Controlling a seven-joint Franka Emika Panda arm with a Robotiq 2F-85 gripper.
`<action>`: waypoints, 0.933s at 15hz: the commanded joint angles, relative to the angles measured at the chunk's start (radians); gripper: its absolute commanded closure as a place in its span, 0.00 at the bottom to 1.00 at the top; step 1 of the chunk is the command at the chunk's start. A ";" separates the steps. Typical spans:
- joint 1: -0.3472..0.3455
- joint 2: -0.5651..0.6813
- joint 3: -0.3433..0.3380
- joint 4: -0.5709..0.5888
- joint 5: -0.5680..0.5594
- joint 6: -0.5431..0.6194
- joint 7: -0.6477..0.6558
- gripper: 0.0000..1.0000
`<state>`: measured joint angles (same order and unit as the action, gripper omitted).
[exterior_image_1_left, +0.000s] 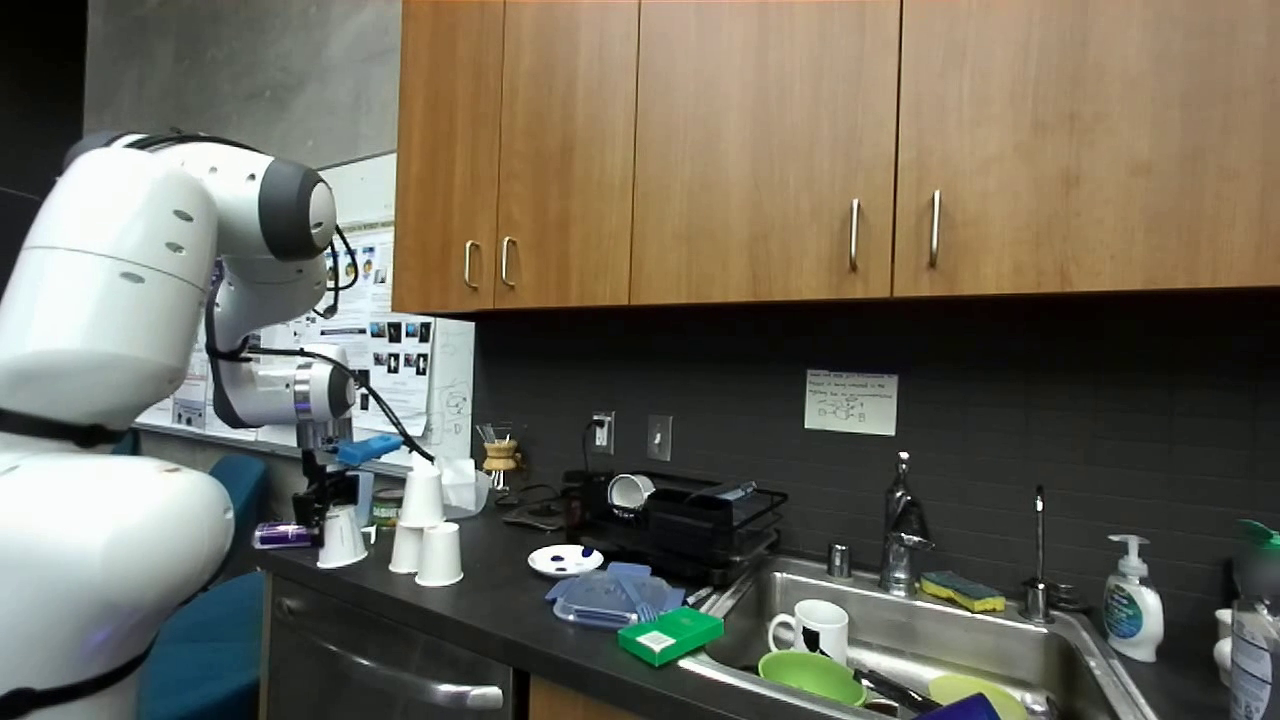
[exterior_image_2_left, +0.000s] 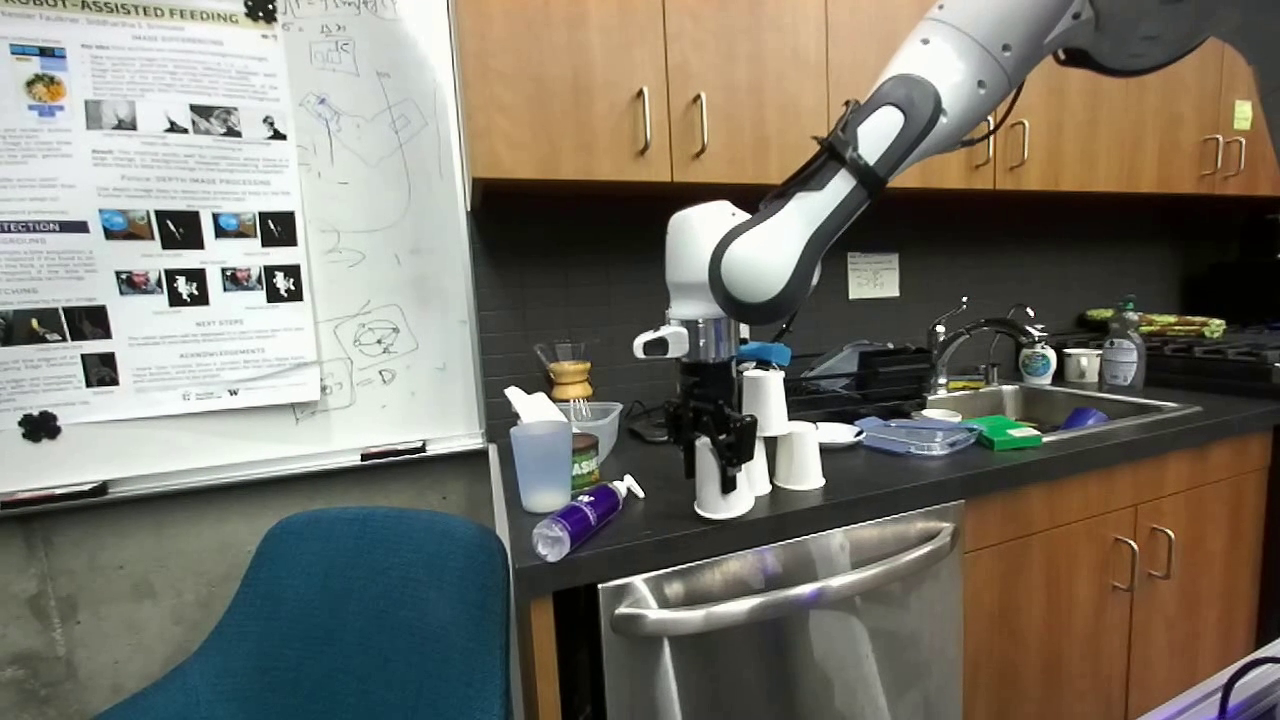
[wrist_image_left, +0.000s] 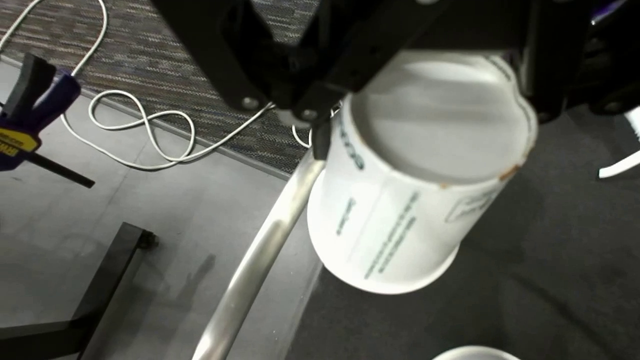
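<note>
Wooden cabinets (exterior_image_1_left: 765, 150) hang above a dark tiled wall (exterior_image_1_left: 740, 365).

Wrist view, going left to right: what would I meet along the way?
Black-and-indigo clamp with a yellow label, long silver metal handle, upside-down white paper cup with dark print, slim white plastic nozzle.

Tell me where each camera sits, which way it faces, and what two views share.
Wrist view: mounted above the gripper, looking down at an upturned white cup, the counter and floor; of the robot, only the gripper shows.
In an exterior view: beside the arm, facing the cabinets and sink; the arm fills the picture's left.
In an exterior view: before the dishwasher, facing the whiteboard and counter; the arm spans upper right to middle.
Both exterior views share the gripper, the stacked cups and green box.
</note>
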<state>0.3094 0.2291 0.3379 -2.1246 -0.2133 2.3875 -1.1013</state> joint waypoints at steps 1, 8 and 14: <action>0.006 -0.008 0.003 0.020 -0.021 -0.025 0.023 0.58; 0.036 -0.073 0.019 -0.002 -0.052 -0.032 0.089 0.58; 0.072 -0.106 0.037 0.000 -0.105 -0.072 0.180 0.58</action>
<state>0.3630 0.1641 0.3661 -2.1153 -0.2739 2.3509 -0.9840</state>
